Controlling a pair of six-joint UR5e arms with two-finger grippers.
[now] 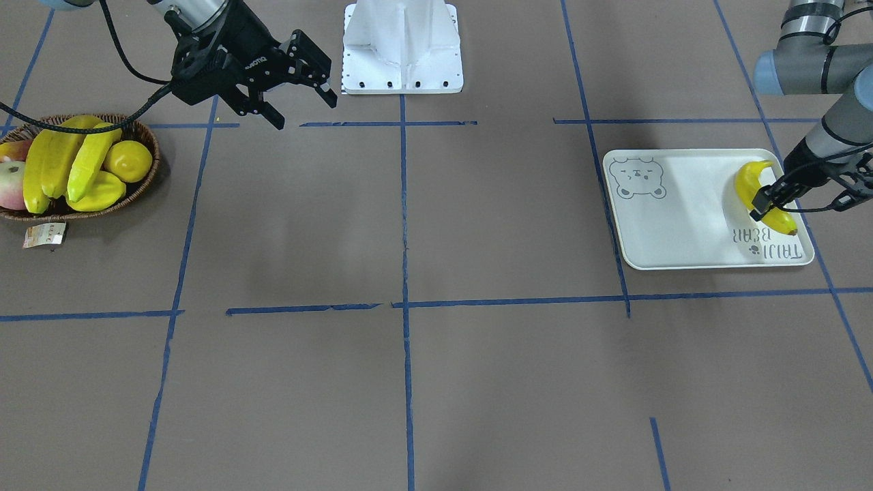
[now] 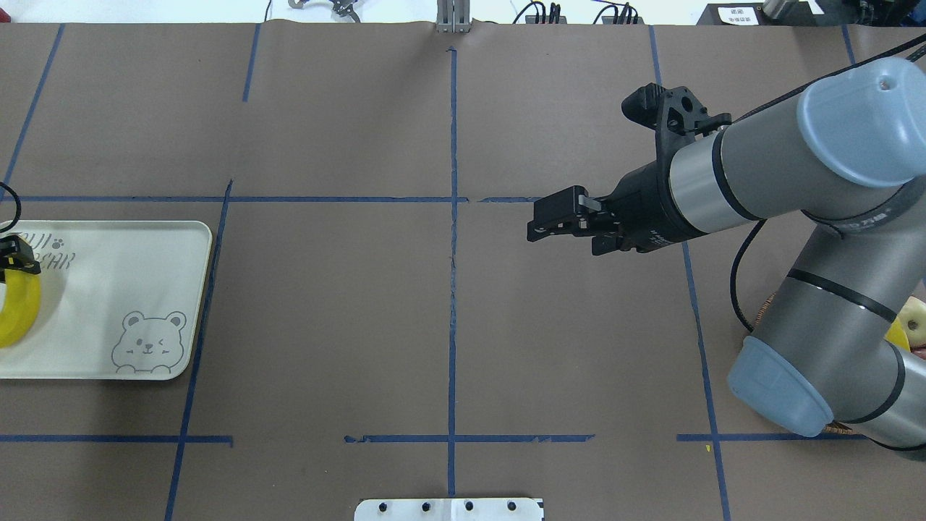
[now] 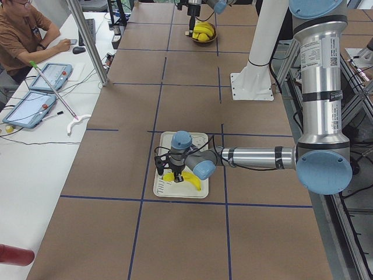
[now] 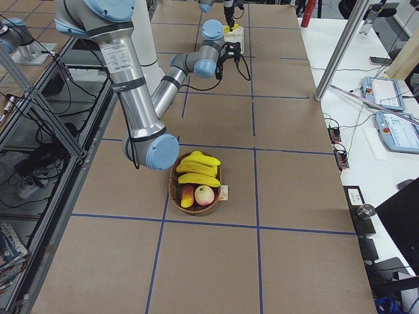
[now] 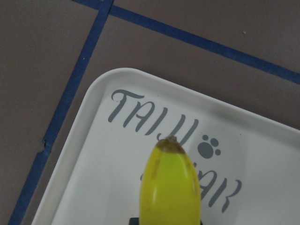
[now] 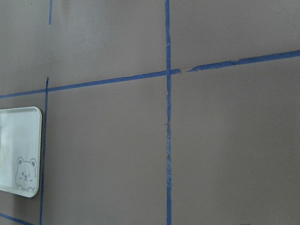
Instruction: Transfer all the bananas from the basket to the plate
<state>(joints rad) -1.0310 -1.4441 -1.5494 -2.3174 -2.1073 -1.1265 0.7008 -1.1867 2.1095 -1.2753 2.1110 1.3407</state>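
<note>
In the front-facing view, far from the plate (image 1: 682, 208) at the table's other end, the basket (image 1: 154, 164) holds bananas (image 1: 51, 164) beside a lemon-like fruit (image 1: 127, 160) and a pinkish fruit (image 1: 10, 185). Next along, the right gripper (image 1: 304, 112) hangs in the air, jaws spread wide and empty, well short of the plate. And at the plate's lettered end, the left gripper (image 1: 767, 201) is clamped on a banana (image 1: 749, 179). Whether that one touches the plate, I can't tell.

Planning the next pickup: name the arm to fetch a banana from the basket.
Probably right. The right gripper is open, empty, nearer the basket; the left gripper grips a banana at the plate.
</note>
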